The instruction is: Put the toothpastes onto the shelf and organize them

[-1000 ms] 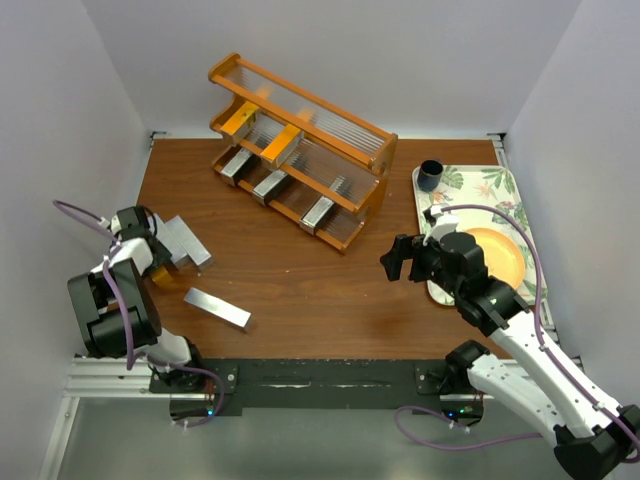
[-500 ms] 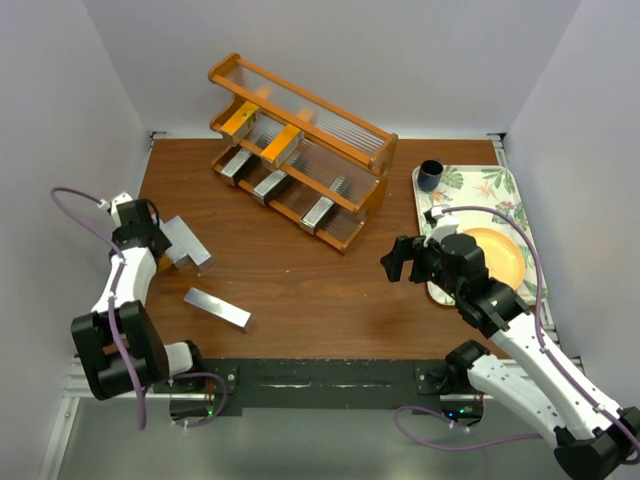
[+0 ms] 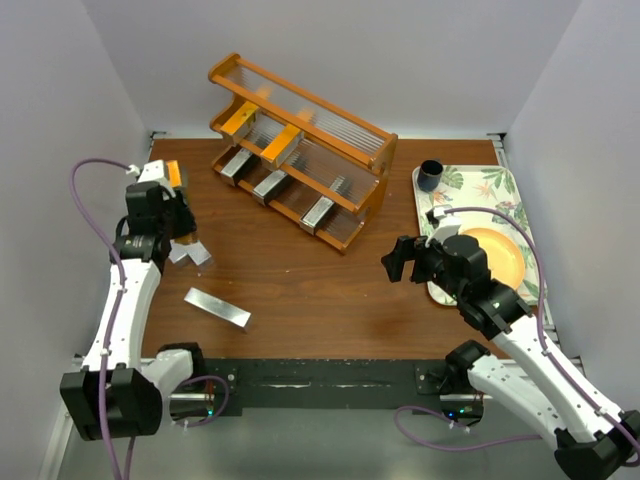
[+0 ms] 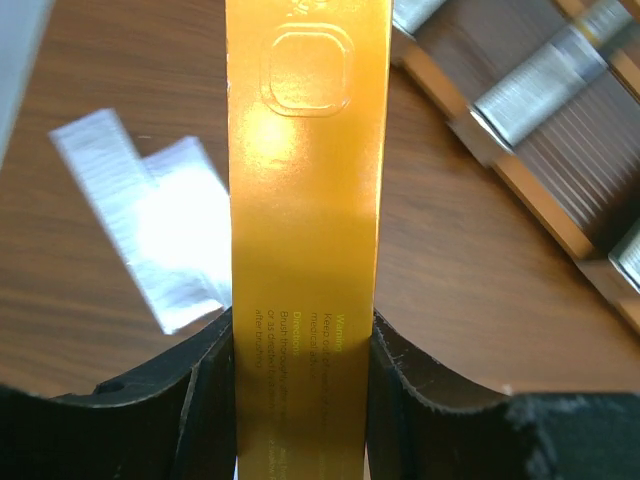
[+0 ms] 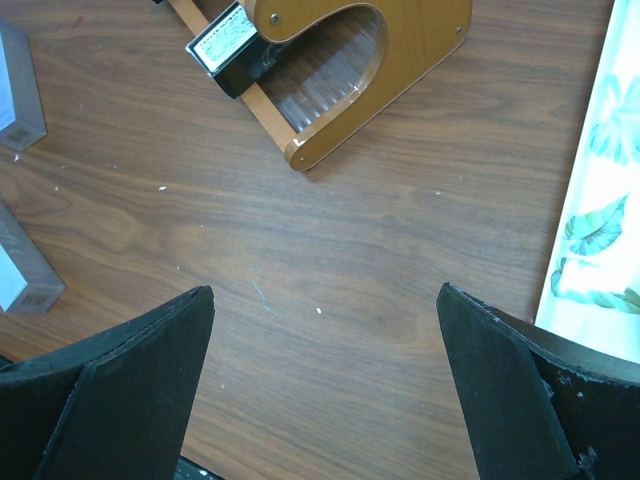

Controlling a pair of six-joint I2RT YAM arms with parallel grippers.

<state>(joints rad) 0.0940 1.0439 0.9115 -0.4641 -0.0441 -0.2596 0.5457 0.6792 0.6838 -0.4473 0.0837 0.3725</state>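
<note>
My left gripper (image 3: pixel 168 200) is shut on an orange toothpaste carton (image 3: pixel 175 174) and holds it above the table, left of the wooden shelf (image 3: pixel 345 135). In the left wrist view the carton (image 4: pixel 305 180) runs upright between my fingers (image 4: pixel 205 400). The shelf holds two orange cartons (image 3: pixel 238 118) on its middle tier and three silver ones (image 3: pixel 270 183) on its lowest. A silver carton (image 3: pixel 217 307) lies loose on the table, and others (image 3: pixel 190 252) lie below my left gripper. My right gripper (image 3: pixel 398 257) is open and empty over bare wood (image 5: pixel 325 290).
A leaf-patterned tray (image 3: pixel 500 185) at the right holds an orange plate (image 3: pixel 497 255) and a dark cup (image 3: pixel 430 175). The shelf's end (image 5: pixel 400 60) and the tray's edge (image 5: pixel 600 230) show in the right wrist view. Walls close in on three sides.
My left arm has swung away from its base and to the right, carrying the orange carton up from the pile toward the shelf. The right arm has not moved.
</note>
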